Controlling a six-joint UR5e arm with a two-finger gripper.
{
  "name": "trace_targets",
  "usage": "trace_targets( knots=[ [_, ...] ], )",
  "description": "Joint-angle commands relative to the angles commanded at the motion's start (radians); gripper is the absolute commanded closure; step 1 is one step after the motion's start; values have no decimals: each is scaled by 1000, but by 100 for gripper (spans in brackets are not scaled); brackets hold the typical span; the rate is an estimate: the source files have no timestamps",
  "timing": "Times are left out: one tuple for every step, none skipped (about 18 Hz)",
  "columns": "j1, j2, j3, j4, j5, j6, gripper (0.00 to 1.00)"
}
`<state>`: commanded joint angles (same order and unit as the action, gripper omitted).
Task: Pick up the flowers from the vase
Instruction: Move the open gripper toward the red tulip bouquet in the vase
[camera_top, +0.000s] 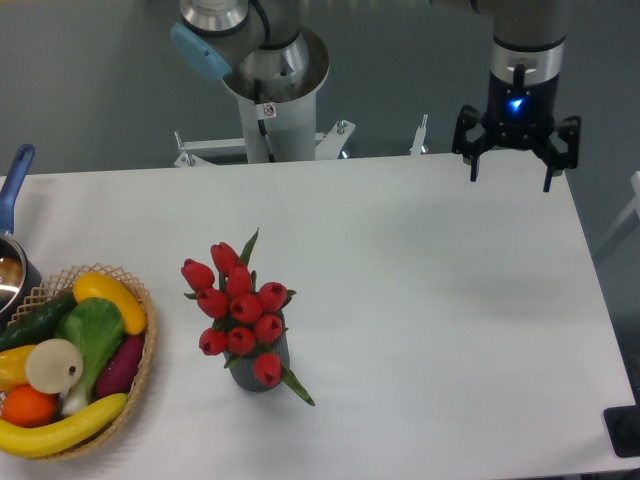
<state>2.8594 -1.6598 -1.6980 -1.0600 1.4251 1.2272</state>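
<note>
table (420, 300): white, evenly lit | backdrop (90, 80): plain grey-green, possibly floor | far edge: metal brackets (190, 150)

Flowers (238, 308) stand in vase (262, 368), centre-left on table (440, 300). Basket (140, 350) to their left. Gripper (510, 178) above far right edge.

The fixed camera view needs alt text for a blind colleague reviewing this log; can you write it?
A bunch of red tulip flowers stands in a short dark vase on a white table, untouched. The robot's gripper hangs open over the table's far right edge, well away from them. A wicker basket of fruit and vegetables sits at the left edge.
</note>
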Motion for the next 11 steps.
trace_targets(
  knots=[
    [-5, 3, -12, 3, 0, 0, 0],
    [-11, 3, -20, 6, 0, -2, 0],
    [-18, 3, -22, 9, -3, -5, 0],
    [-28, 0, -25, 18, -14, -6, 0],
    [-34, -2, -32, 23, -34, -6, 0],
    [-32, -5, -37, 41, -67, -9, 0],
    [-31, -5, -40, 64, -104, -24, 0],
    [-32, -6, -57, 86, -126, -72, 0],
    [-37, -8, -68, 116, -133, -109, 0],
    [-51, -11, -78, 138, -149, -126, 0],
    [-69, -12, -86, 144, -167, -127, 0]
  ],
)
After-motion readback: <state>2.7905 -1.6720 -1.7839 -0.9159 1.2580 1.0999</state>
